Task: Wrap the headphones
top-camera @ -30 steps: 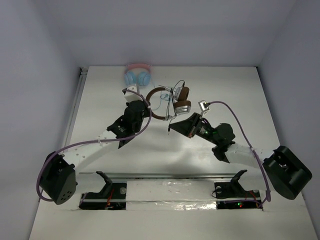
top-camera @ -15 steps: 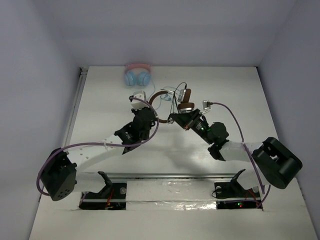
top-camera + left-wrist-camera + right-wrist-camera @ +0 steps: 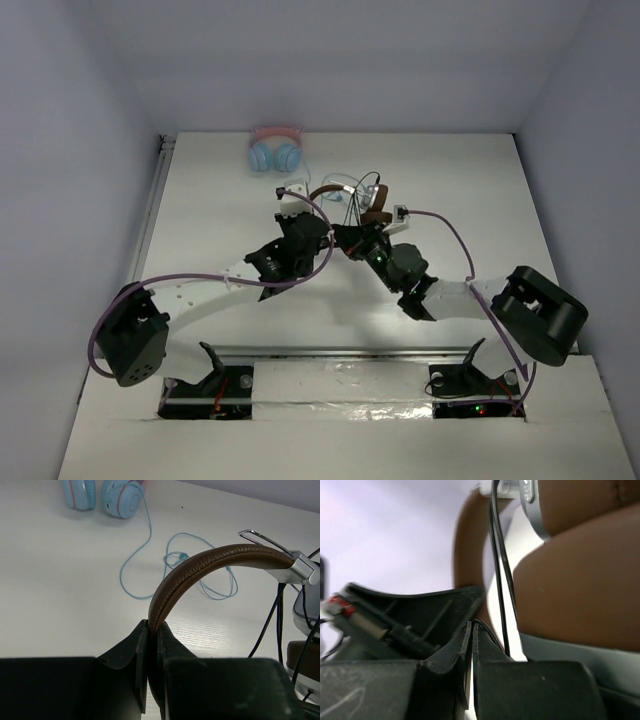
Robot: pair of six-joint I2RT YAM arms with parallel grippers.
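Danger of a snag: brown-and-silver over-ear headphones [image 3: 210, 560] held up over white table [image 3: 200, 220], far-centre, leather band pinched in left gripper [image 3: 152, 630], thin dark cable [image 3: 496, 555] nipped in pressed-together right gripper [image 3: 471, 630]. Could slip that narrow grip under a tug, or hook loose light-blue cord [image 3: 145, 555] close by

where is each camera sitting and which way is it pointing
Top: fixed high behind the arms, looking down at the table; both arms show.
Left wrist: rides the left arm, looks along the left claw, shut on the headband, toward blue headphones.
Right wrist: rides the right arm, close on the right claw, shut on the dark cable beside an ear cup.
Shared: all see the brown headphones.
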